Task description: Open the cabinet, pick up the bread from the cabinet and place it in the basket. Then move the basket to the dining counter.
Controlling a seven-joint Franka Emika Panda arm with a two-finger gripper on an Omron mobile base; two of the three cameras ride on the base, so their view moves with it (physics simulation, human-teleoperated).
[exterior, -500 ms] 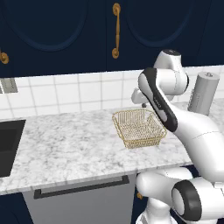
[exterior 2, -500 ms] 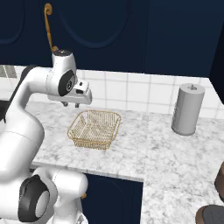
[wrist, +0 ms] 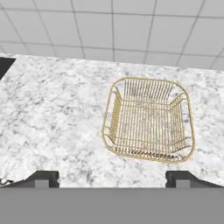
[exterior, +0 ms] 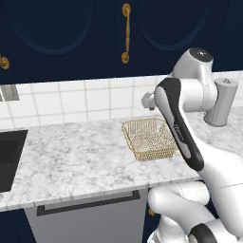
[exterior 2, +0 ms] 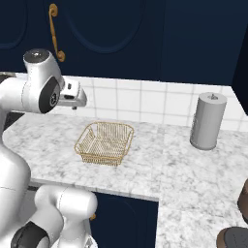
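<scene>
Only the arm has shifted since the earlier frame: the shallow gold wire-mesh basket [wrist: 148,120] sits empty on the marbled worktop [wrist: 52,113]. The gripper [wrist: 113,178] hovers above, jaws wide, holding nothing.

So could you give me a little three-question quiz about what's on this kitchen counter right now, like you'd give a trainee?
1. True or false: the basket has bread in it.
2. The cabinet door with the long brass handle is: A) shut B) wide open C) removed.
3. Fill in: the gripper hangs above the counter with its jaws ____.

Key: 1 false, the basket is empty. 2 A. 3 open, holding nothing.
</scene>
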